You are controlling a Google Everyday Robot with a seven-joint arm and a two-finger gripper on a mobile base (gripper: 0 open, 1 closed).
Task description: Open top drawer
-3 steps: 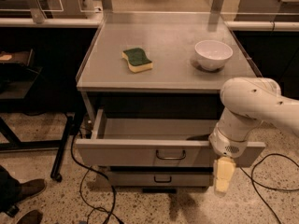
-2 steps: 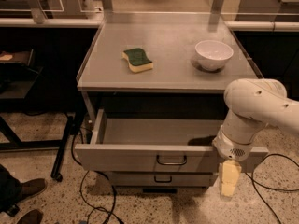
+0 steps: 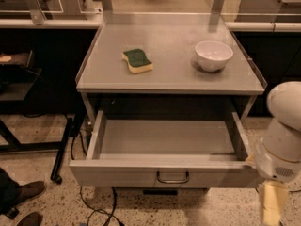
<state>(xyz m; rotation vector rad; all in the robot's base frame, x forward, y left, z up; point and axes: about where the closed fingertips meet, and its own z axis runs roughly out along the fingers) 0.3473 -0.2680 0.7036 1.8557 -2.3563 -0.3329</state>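
Observation:
The top drawer (image 3: pixel 122 174) is a grey metal drawer under the grey cabinet top (image 3: pixel 178 72). It stands pulled far out, and its shallow grey tray (image 3: pixel 167 138) shows bare inside. Its small metal loop handle (image 3: pixel 173 177) sits at the middle of the front. My gripper (image 3: pixel 274 205), yellowish at the tip of the white arm (image 3: pixel 282 140), hangs at the bottom right, just beyond the drawer's right front corner and away from the handle. The lower drawer fronts are hidden beneath the open drawer.
A green and yellow sponge (image 3: pixel 138 60) and a white bowl (image 3: pixel 214 55) sit on the cabinet top. A black stand leg (image 3: pixel 61 149) and cables (image 3: pixel 96 206) lie on the floor at the left. A shoe (image 3: pixel 26 191) shows at the bottom left.
The drawer has slid further out toward the camera. My arm and gripper have moved right and up, off to the drawer's right corner.

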